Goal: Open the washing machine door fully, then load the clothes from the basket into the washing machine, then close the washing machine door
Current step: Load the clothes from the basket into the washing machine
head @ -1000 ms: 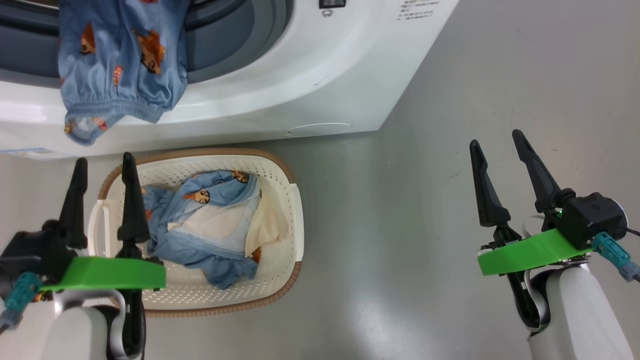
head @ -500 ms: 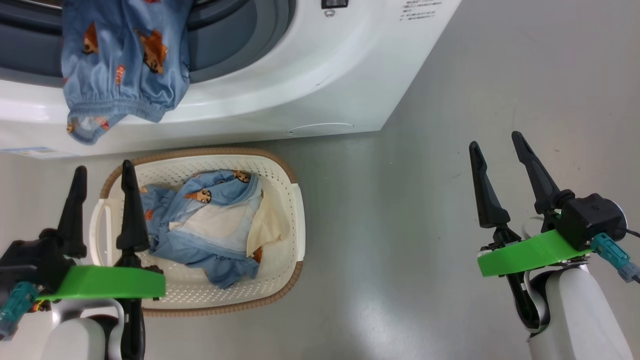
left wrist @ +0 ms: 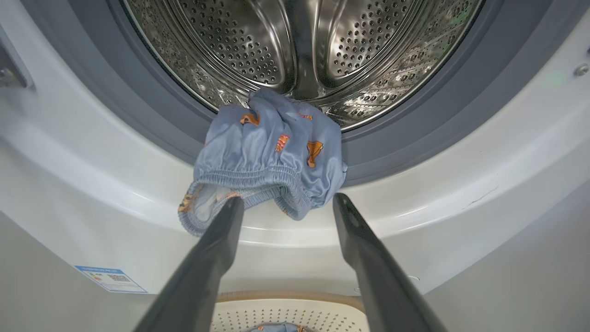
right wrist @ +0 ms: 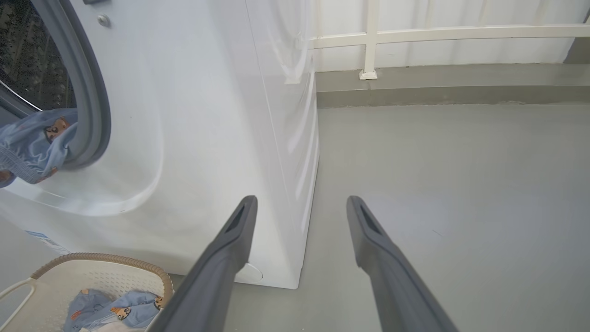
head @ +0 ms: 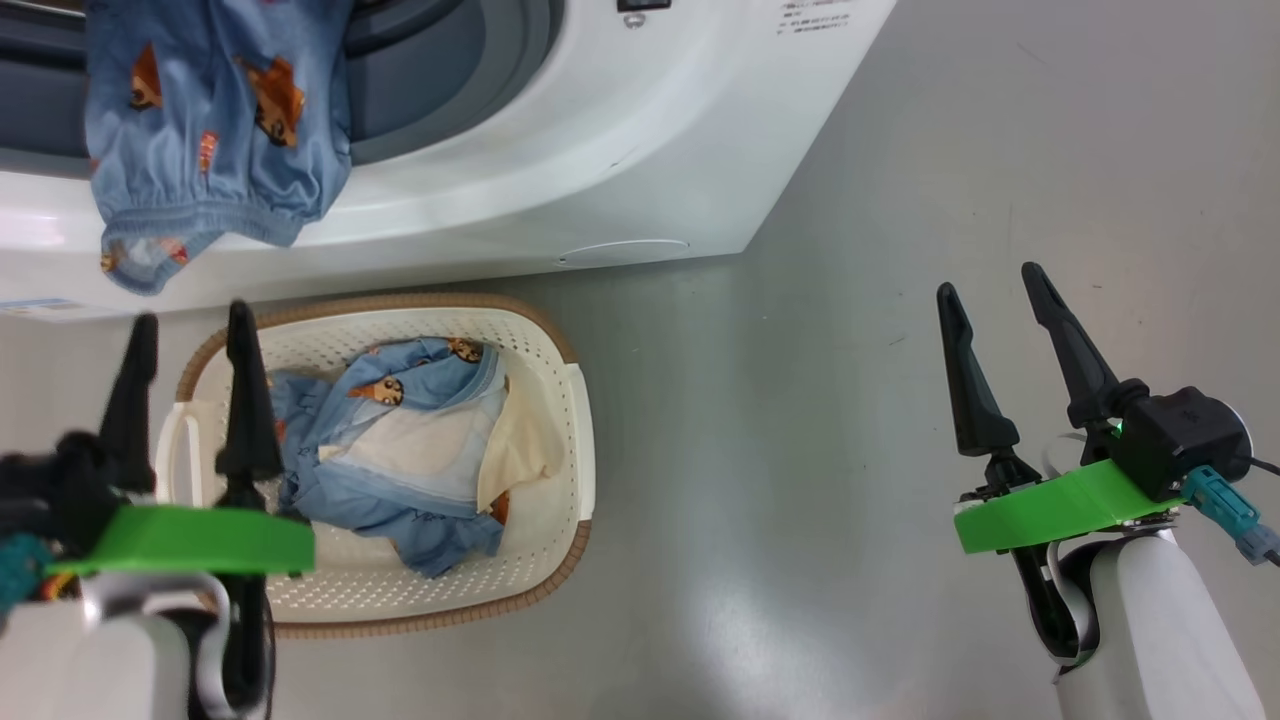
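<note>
Grey floor (head: 800, 450) surrounding the washing machine (head: 640, 150), one bear-print garment (head: 200, 130) hanging over its grey seal (head: 450, 90), other clothes (head: 400, 450) lying in the basket (head: 583, 440) beside the left gripper (head: 190, 312), right gripper (head: 988, 277) hovering well apart, both standing wide, holding nothing.

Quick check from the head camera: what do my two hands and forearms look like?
The left hand and right hand match: two long, tapered black fingers each, on a bright green bracket above a pale white forearm. A teal connector and black camera housing sit at the right wrist.
</note>
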Controlling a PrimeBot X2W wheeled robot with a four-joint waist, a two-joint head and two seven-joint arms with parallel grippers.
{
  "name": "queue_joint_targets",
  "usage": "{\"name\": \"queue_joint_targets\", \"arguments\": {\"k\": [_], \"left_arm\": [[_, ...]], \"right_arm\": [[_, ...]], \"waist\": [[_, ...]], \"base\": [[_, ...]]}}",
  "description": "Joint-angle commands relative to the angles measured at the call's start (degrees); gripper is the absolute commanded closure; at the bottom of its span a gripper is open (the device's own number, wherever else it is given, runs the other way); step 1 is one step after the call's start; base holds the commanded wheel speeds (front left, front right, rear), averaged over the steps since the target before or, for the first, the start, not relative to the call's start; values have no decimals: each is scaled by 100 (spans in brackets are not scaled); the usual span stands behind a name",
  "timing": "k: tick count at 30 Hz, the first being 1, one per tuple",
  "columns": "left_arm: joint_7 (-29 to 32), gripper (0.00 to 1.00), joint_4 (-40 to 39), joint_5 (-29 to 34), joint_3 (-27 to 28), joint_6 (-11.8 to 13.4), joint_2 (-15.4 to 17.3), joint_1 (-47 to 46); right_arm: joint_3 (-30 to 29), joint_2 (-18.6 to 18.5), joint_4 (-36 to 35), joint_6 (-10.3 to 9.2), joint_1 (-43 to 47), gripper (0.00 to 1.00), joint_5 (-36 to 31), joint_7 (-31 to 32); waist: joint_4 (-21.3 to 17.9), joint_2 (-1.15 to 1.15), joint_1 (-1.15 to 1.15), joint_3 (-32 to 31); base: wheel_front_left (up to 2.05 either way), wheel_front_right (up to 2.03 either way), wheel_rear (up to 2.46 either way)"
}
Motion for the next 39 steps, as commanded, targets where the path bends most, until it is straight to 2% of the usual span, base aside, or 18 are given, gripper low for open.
{"name": "queue_joint_targets", "arguments": {"k": [1,5,8,13,18,24,31,39], "left_arm": [[77,0,-97,-17,203,30,232,-286],[293,0,53,24,164,48,321,-634],[676,0,316,-27,131,51,396,-1047],[1347,0,834,108,12,97,644,-1792],[1768,0,1528,145,-122,102,692,-2503],[2059,0,2519,298,-290,144,781,-3041],[2085,0,3445,538,-404,285,955,-3500],[2064,0,4221,604,-550,246,984,-3871]], "right_arm": [[151,38,-128,9,144,0,60,-27],[172,38,-104,9,149,0,81,-27],[194,38,-81,9,147,0,110,-27],[236,38,-75,9,180,0,152,-27],[260,38,-73,9,231,0,198,-27],[277,38,-84,9,300,0,260,-27],[275,38,-93,9,355,0,284,-27],[298,38,-84,9,374,0,305,-27]], "waist": [[-15,0,0,12],[-42,0,0,0],[-86,0,0,-30],[-180,0,0,-96],[-291,0,0,-137],[-428,0,0,-172],[-516,0,0,-188],[-538,0,0,-200]], "base": [[0,0,0],[0,0,0],[0,0,0],[0,0,0],[0,0,0],[0,0,0],[0,0,0],[0,0,0]]}}
